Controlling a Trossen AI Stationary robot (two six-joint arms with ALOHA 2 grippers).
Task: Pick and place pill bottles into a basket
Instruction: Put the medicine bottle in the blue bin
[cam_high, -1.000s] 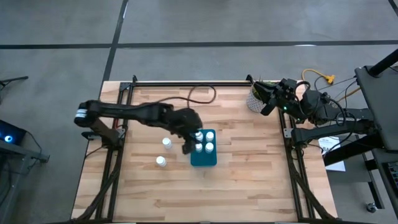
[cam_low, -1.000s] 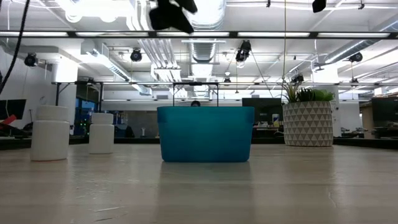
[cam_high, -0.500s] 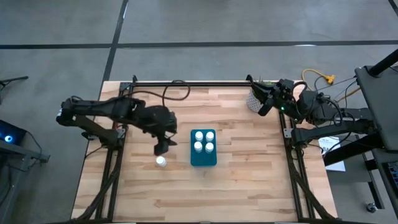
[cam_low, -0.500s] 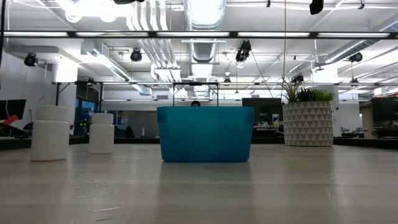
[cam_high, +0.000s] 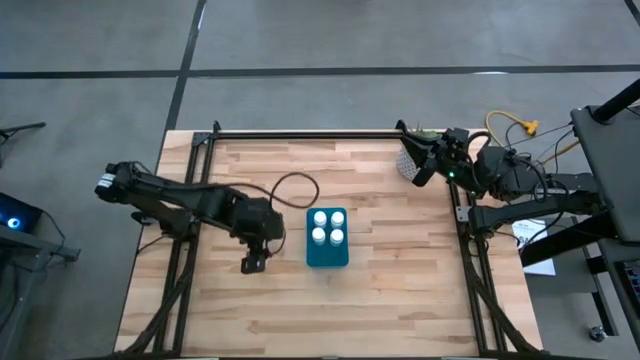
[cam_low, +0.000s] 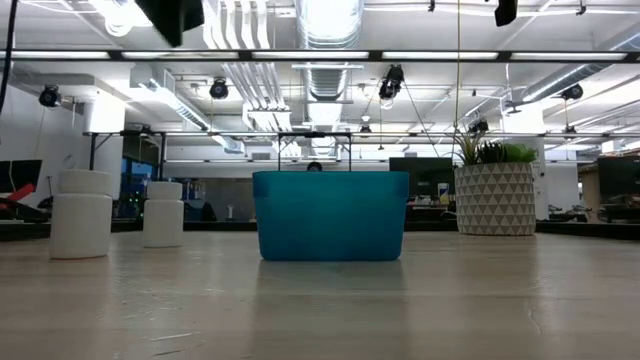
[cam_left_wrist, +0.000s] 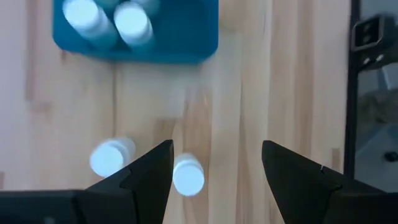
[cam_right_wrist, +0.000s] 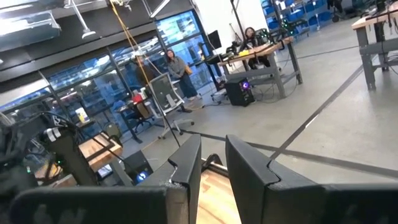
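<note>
Four pill bottles (cam_high: 327, 226) stand in the teal basket (cam_high: 328, 255), filling the half toward the far edge of the bench (cam_high: 400, 300); I read this from the high view. Basket sits near the bench centre.

Two loose pill bottles (cam_low: 80, 213) stand upright on the bench, left of the basket and apart from it. In the low view one (cam_low: 163, 213) stands farther back than the other. In the left wrist view both white caps (cam_left_wrist: 112, 157) show below the camera, one cap (cam_left_wrist: 188, 176) lying between the left fingers (cam_left_wrist: 149, 171).

Left gripper (cam_high: 254, 263) hangs above the bench left of the basket, over the loose bottles, which the arm hides in the high view. Its fingers are spread wide, nothing between them in contact that I can see. In the low view the arm only shows as a dark shape (cam_low: 172, 14) at the top, clear of the bottles.

Right gripper (cam_high: 413, 163) waits at the far right corner of the bench, beside the white plant pot (cam_low: 495, 198). Right fingers (cam_right_wrist: 245, 165) stand slightly apart, holding nothing.
</note>
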